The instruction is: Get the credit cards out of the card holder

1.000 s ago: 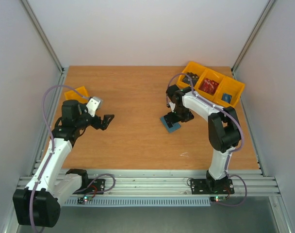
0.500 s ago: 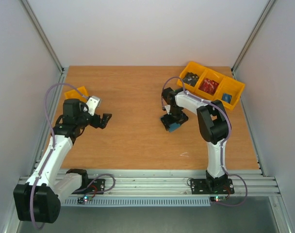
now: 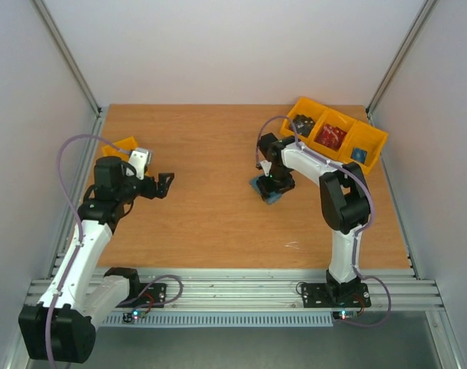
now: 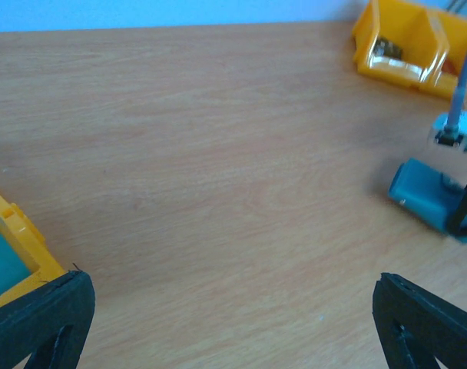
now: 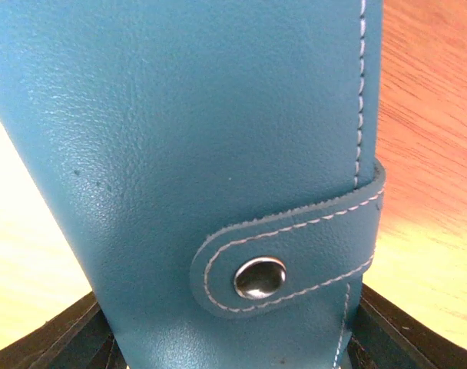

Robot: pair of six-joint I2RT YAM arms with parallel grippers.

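Observation:
The card holder is a teal-blue wallet lying right of the table's middle, folded shut with its snap strap fastened. It fills the right wrist view. The credit cards are hidden inside it. My right gripper reaches down over it, and its black fingers press against both side edges of the holder. My left gripper hovers over the left of the table, open and holding nothing. The left wrist view shows its fingertips far apart, with the card holder far off to the right.
A row of yellow bins stands at the back right, holding red and black objects. A small yellow bin sits at the left edge behind my left arm, seen close on the left in the left wrist view.
My right gripper shifted down and slightly left over the card holder and its jaws narrowed onto it; the holder moved slightly with it. My left gripper drifted a little left, still open.

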